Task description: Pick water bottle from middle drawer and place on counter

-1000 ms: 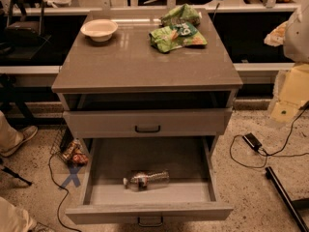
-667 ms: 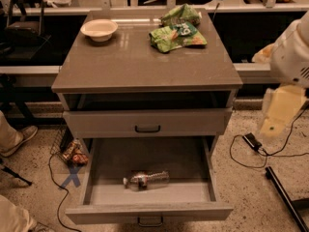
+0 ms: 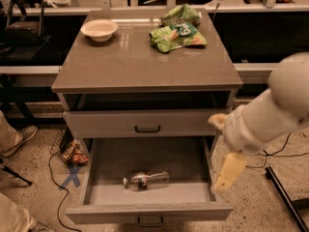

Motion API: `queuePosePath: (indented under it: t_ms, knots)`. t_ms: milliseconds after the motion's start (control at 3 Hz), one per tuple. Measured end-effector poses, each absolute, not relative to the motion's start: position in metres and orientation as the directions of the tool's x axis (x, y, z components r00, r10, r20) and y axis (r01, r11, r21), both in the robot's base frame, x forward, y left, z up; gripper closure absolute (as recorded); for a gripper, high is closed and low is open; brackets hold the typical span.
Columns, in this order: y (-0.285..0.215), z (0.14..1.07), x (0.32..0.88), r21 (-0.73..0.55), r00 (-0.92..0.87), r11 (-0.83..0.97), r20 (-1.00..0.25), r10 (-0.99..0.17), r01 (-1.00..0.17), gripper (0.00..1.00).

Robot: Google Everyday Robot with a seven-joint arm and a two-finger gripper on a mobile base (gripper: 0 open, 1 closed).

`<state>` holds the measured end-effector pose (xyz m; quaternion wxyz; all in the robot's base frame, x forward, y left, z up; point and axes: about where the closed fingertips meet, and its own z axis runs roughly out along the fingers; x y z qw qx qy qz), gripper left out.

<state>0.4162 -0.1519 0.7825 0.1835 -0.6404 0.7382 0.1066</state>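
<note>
The water bottle (image 3: 146,180) is small and see-through. It has a white cap and a dark band around its middle. It lies on its side in the middle drawer (image 3: 149,211), with the cap pointing left. It is a bit left of the drawer's middle and closer to the near wall than the far one. Nothing else is in the drawer with it.

The middle drawer is pulled out wide. The drawer above it (image 3: 145,122) is pushed in much more, so it does not cover the bottle.

The gripper (image 3: 228,173) hangs at the right side of the open drawer, over its right wall. It is apart from the bottle. It is wide open, not squeezed. The big white arm (image 3: 275,108) comes in from the right.

On the counter (image 3: 145,64) sits a pale bowl (image 3: 99,29) at the far left. Green snack bags (image 3: 177,30) lie at the far right. On the floor to the left are a blue X (image 3: 72,177) and some wrappers (image 3: 75,153).
</note>
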Motion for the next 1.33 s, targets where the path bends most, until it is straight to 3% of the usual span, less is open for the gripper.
queuePosePath:
  t_ms: [667,1333]
  knots:
    - [-0.142,0.739,0.413,-0.056,-0.121,0.16,-0.427,-0.896,-0.986,0.0]
    - [-0.107,0.599,0.471,-0.03,-0.059,0.089,-0.534,-0.843,-0.996,0.0]
